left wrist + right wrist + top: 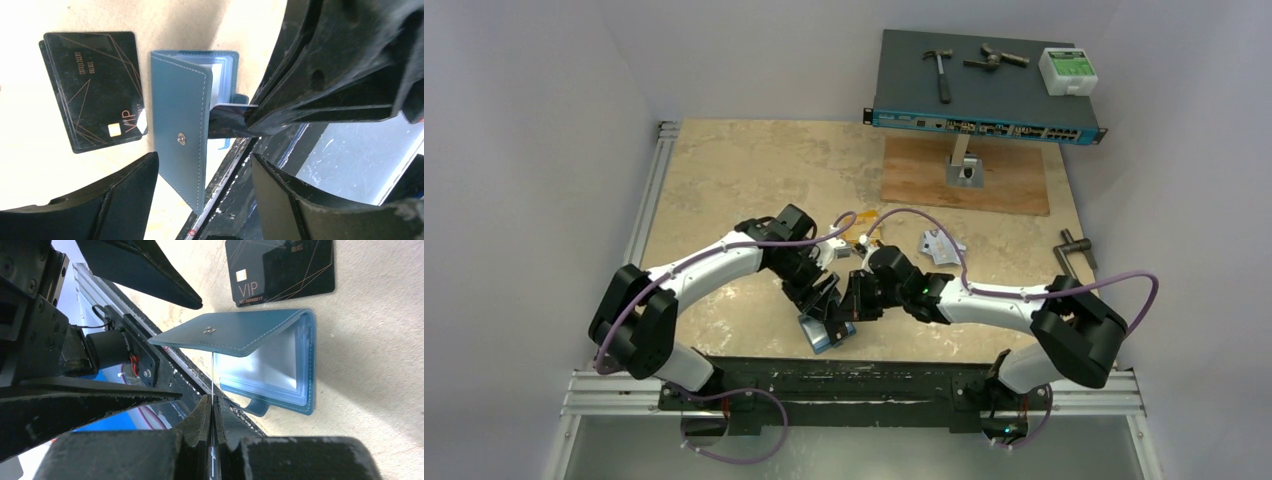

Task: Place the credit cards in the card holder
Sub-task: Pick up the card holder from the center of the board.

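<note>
**Card** (212,377): one dark card, pinched flat in the right gripper (212,407), whose fingers are pressed together on its rear end. Its leading edge sits at the mouth of the holder, under the raised cover. Judged thin, light, stiff and glossy, so likely to slip or twist if pushed off-line. It is best held by the back third, leaving the front free to slide.

**Holder** (177,115): teal, lying at the near edge of the table (724,180) between both arms. It is half open, with the cover tilted up over the pale clear pockets (272,365). Judged soft and light, so it may skate or fold shut under a push, and is best steadied by the cover's free edge or the spine.

**Left gripper** (202,167): fingers apart, one on each side of the holder. No contact with it can be made out.

**Black stack** (95,90): lies flat just beside the holder's spine, top card marked VIP.

**Silver cards** (939,246): lie farther back on the table, right of centre, well apart from the holder.

**Views:**
- The right wrist shows the card edge-on as a hairline meeting the cover's underside, and the pocket leaves inside. Which pocket it is aimed at cannot be told.
- The left wrist shows the card's face and the left fingers' spread.
- The top view alone shows the silver cards. The holder there is mostly hidden by the grippers.
</note>
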